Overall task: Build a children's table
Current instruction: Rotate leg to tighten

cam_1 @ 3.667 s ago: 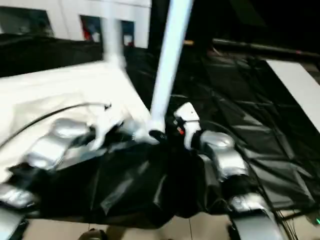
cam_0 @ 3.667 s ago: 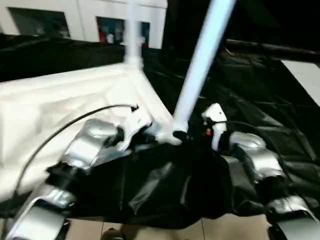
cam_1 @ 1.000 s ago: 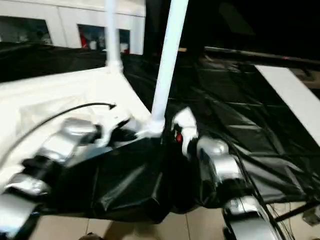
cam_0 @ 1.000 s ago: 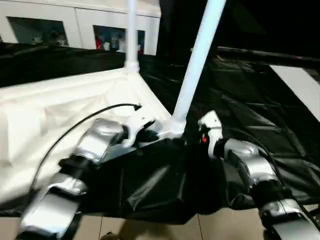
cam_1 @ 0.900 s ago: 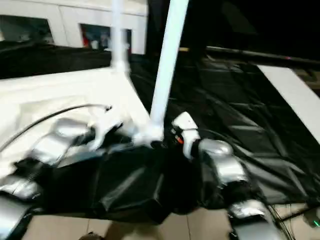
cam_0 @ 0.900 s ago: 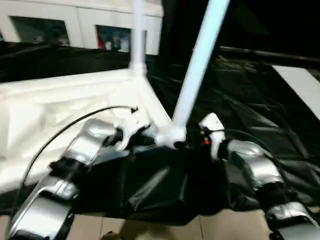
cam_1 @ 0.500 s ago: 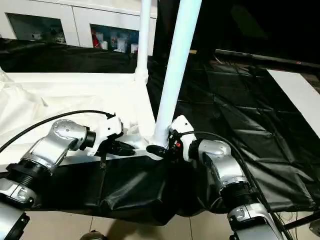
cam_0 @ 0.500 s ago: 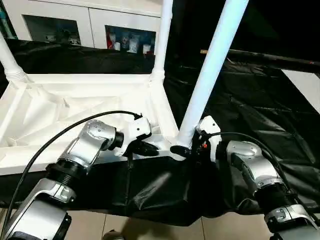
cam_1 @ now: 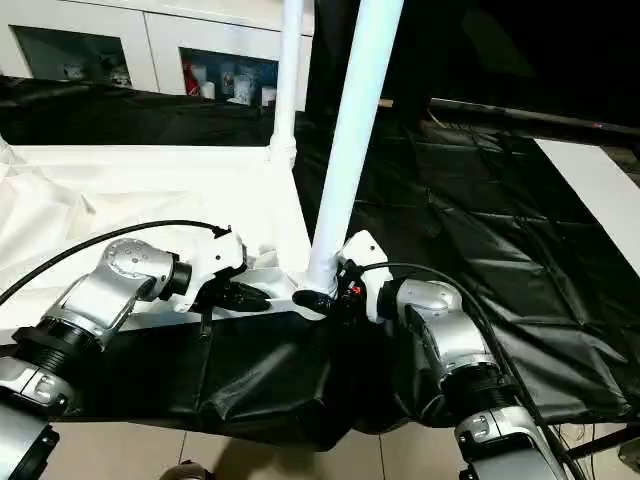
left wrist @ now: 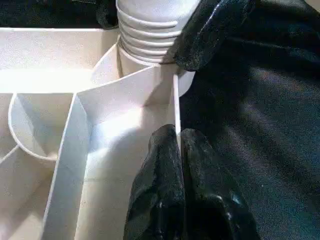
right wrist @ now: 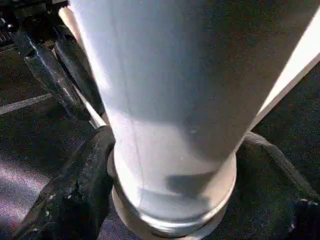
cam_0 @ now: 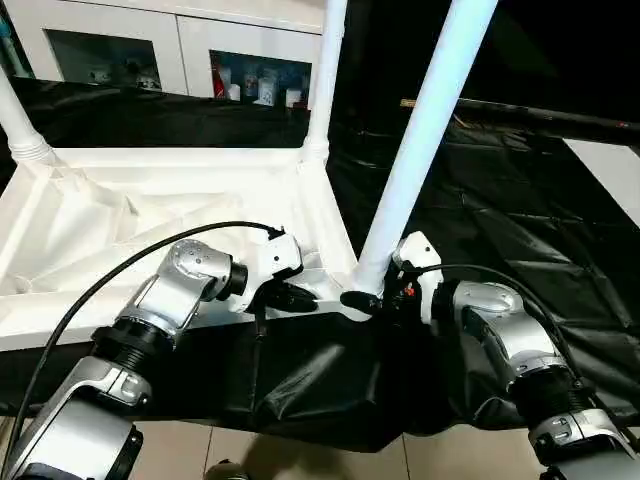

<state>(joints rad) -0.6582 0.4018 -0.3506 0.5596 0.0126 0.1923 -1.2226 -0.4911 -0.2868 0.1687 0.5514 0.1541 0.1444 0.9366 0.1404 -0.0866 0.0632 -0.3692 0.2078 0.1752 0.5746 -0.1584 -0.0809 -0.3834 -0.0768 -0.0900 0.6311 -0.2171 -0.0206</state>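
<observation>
children's table (cam_0: 180, 190) upside down; left tool (left wrist: 179, 150) clamps rim; right tool (cam_0: 372, 300) grips leg (cam_0: 425, 130)

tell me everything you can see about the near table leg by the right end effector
The near leg is a long, round, pale-blue plastic-looking tube, leaning slightly. Its ribbed foot sits in the corner socket of the upside-down white tabletop. The right end effector straddles its base; the left end effector pinches the tabletop's rim beside it.

Silver jointed forearms (cam_0: 185, 283), white wrist housings, black cable (cam_0: 120, 276).
</observation>
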